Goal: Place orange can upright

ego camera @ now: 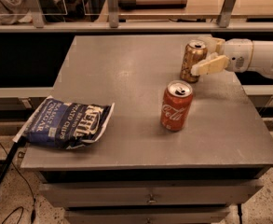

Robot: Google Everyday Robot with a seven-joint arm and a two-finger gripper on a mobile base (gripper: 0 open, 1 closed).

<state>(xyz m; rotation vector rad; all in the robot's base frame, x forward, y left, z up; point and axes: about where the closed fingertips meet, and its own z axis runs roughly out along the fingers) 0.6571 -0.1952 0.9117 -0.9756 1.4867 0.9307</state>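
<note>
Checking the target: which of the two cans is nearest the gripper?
The orange can, far right, right beside the gripper; the red Coca-Cola can stands apart, closer to the front.

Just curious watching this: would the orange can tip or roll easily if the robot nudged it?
Probably tips easily: the orange can stands upright, tall and narrow, at the gripper. Once down, its round body would likely roll on the flat table.

The orange can (192, 62) is seen standing upright at the far right of the grey table (126, 78). The gripper (202, 55) is reached in from the right, its fingers (209, 64) spread about the can. A red can (176, 106) is stood just nearer, and a blue chip bag (66, 125) is laid at the near left.
</note>
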